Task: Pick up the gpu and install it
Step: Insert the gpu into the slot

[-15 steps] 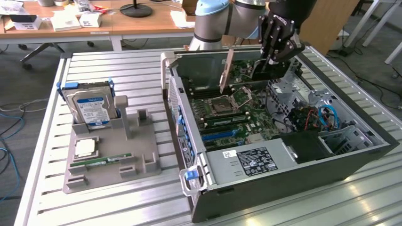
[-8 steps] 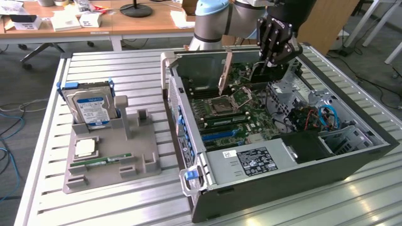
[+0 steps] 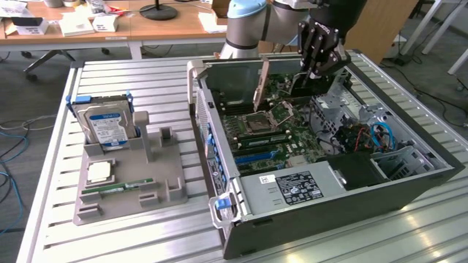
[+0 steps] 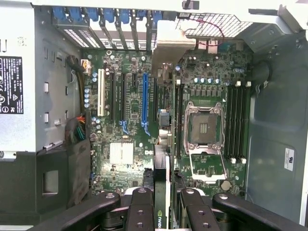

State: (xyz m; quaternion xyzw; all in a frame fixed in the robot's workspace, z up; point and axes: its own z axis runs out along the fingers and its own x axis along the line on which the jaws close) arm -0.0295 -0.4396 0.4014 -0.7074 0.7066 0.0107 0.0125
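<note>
The gpu (image 3: 262, 85) hangs on edge inside the open computer case (image 3: 409, 186), above the motherboard (image 3: 263, 137). My gripper (image 3: 313, 81) is shut on it from above, near the case's far wall. In the wrist view the gpu (image 4: 162, 173) runs edge-on away from my gripper (image 4: 163, 204), its silver bracket toward the rear slot covers. One black finger (image 4: 139, 207) sits on each side of the card. The card hovers between the long blue slot (image 4: 144, 101) and the open CPU socket (image 4: 204, 127), apart from the board.
A grey parts holder (image 3: 164, 181) stands on the slatted table at the exterior view's left, with a hard drive (image 3: 106, 123) upright in it, a CPU chip (image 3: 100, 172) and a green RAM stick (image 3: 117, 187). The power supply (image 3: 292, 186) fills the case's near end.
</note>
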